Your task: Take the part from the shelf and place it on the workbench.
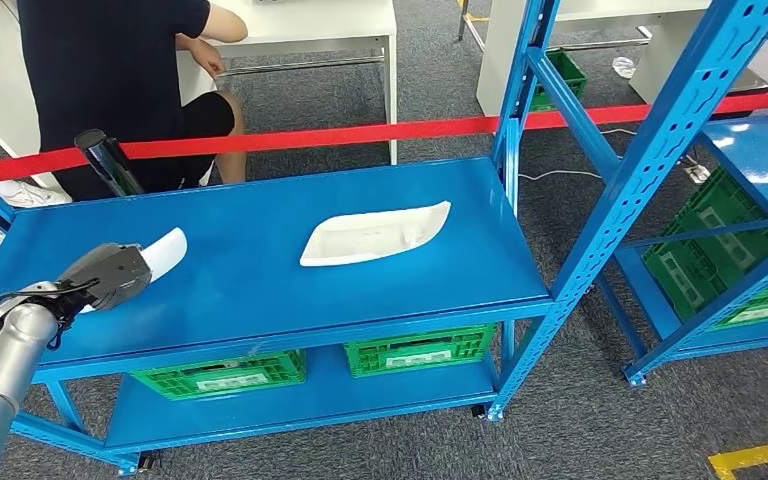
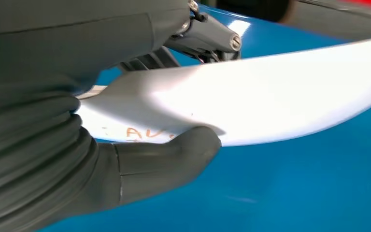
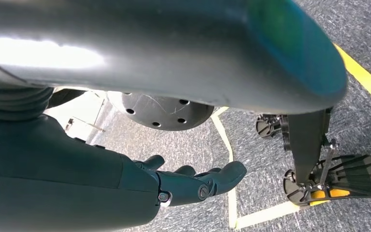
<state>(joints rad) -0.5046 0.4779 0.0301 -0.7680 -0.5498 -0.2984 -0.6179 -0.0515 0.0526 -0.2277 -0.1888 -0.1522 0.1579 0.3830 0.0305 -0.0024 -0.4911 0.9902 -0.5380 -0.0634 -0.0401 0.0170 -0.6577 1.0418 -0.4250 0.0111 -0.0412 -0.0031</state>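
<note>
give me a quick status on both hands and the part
Left robot hand grips a white curved plastic part over the blue metal shelf top. Right robot hand hangs empty, fingers apart. Second white part lies mid-shelf, clear of the hand.

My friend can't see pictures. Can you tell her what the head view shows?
The robot's left hand holds a white part over a blue table. Another white part lies in the table's middle; green crates sit underneath.

Red barrier tape (image 1: 360, 134), green crates (image 1: 418, 350), seated person (image 1: 120, 70)
</note>
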